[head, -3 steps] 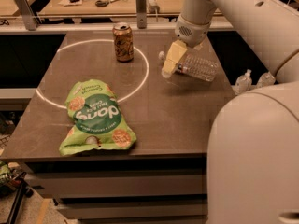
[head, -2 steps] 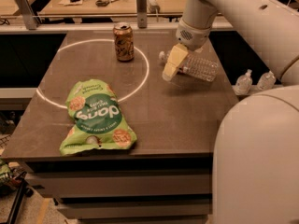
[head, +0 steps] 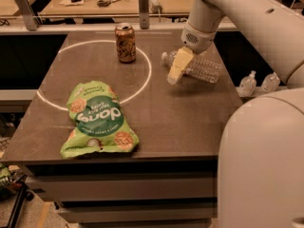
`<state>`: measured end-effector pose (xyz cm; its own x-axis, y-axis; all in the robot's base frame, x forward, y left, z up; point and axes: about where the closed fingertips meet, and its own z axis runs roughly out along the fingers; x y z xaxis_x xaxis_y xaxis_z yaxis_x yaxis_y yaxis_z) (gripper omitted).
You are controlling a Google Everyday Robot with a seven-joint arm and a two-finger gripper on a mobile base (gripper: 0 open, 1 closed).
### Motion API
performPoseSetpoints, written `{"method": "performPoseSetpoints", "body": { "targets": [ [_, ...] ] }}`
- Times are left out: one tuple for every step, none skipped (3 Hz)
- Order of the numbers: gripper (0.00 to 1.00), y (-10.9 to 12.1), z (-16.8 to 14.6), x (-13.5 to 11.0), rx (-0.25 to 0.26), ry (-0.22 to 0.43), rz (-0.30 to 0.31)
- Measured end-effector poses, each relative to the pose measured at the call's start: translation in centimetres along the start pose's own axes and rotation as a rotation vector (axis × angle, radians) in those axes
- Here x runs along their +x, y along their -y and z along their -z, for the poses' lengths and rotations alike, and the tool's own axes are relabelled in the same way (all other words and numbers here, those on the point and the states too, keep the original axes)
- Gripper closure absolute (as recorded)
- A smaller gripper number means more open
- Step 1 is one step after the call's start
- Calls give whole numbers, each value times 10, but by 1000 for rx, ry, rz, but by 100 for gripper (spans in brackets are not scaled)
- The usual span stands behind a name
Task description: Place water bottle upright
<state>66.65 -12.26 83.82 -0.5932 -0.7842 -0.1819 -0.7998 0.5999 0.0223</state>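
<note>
While the clear ribbed plastic water bottle (head: 204, 68) lies sideways at the dark counter's (head: 180, 122) two o'clock, the gripper (head: 175, 72) hovers at its neck, jaws' state indiscernible; light, crushable and slick, it probably suits a gentle mid-body hold.

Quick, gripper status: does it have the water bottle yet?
Gripper: at the water bottle, which lies on its side; not holding it yet; open or closed cannot be told.

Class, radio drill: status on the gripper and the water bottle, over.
Gripper low at the water bottle, cap end. Bottle lying on its side, not yet upright. Soda can and chip bag well apart from it.
</note>
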Motion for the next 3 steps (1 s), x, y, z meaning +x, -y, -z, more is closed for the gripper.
{"method": "performPoseSetpoints", "body": {
  "targets": [
    [0,10,-3,1,-1,-2,10],
    [18,17,-6,-1,8,-21,14],
    [41,20,-7,-4,13,-30,23]
  ]
}}
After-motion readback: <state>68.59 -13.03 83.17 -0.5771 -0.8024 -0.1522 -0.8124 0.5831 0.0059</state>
